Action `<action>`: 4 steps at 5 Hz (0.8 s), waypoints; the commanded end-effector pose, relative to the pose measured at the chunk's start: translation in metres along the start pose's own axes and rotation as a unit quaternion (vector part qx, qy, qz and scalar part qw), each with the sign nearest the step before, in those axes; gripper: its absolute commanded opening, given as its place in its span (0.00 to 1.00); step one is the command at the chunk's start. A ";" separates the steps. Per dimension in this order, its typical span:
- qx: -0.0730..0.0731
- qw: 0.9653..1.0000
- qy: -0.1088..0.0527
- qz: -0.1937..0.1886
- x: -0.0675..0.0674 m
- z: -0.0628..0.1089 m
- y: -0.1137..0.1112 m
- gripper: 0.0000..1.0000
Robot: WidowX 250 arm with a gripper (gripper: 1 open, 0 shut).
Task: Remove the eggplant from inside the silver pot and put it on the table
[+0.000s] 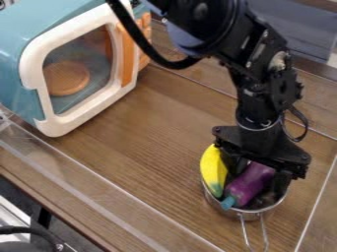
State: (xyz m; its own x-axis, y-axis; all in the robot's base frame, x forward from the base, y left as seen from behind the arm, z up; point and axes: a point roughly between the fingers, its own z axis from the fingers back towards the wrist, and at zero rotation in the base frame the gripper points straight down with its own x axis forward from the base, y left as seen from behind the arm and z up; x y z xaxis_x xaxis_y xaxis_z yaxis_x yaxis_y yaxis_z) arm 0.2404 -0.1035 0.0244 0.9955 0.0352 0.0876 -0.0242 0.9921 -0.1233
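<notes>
On the wood-grain surface (145, 148), the black arm's end effector (258, 175) pointed straight down into the silver pot (245, 203), jaws spread wide w/ nothing gripped. The eggplant (249, 183) lay btwn them in the pot, long axis slanting upper-right to lower-left, beside a yellow toy (215, 168).

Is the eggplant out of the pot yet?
No, still inside: the eggplant lies in the silver pot, with the open gripper lowered around it.
</notes>
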 end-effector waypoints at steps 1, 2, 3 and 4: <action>0.033 0.996 0.080 0.032 -0.038 -0.027 0.021 1.00; 0.034 0.995 0.086 0.039 -0.041 -0.028 0.022 1.00; 0.036 0.994 0.091 0.046 -0.044 -0.029 0.024 1.00; 0.038 0.993 0.096 0.053 -0.047 -0.030 0.025 1.00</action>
State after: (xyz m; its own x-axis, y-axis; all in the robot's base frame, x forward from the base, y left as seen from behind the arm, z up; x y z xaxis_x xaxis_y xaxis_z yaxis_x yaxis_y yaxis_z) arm 0.2376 -0.1018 0.0231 0.9952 0.0644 0.0730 -0.0548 0.9904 -0.1268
